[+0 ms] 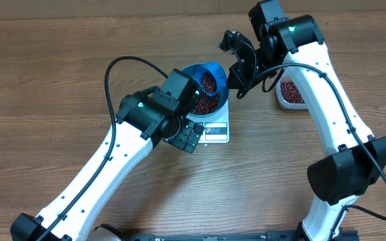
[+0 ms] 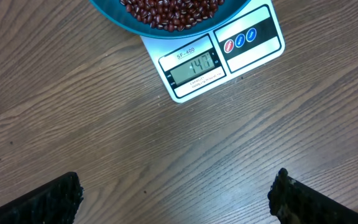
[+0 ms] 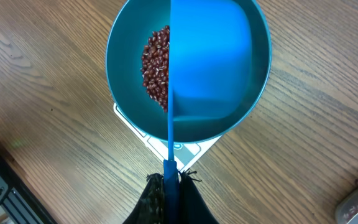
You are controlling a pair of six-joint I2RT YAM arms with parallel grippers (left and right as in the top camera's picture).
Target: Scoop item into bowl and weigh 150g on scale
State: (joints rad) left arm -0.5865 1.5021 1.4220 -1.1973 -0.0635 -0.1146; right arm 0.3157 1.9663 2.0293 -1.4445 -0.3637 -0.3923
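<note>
Both arms lean toward the bowl (image 3: 120, 68), right hand (image 3: 171, 182) pinching the tipped scoop (image 3: 210, 56).

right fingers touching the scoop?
Touching. Right wrist view: the fingers are shut on the end of the scoop handle, no gap.

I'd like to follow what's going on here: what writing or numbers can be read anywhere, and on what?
"SF-400": printed on the scale, just above its display.
"147": shown on the display; any mark after it is unclear.
The tiny print under the display and the symbols on the round buttons are too small to read.
</note>
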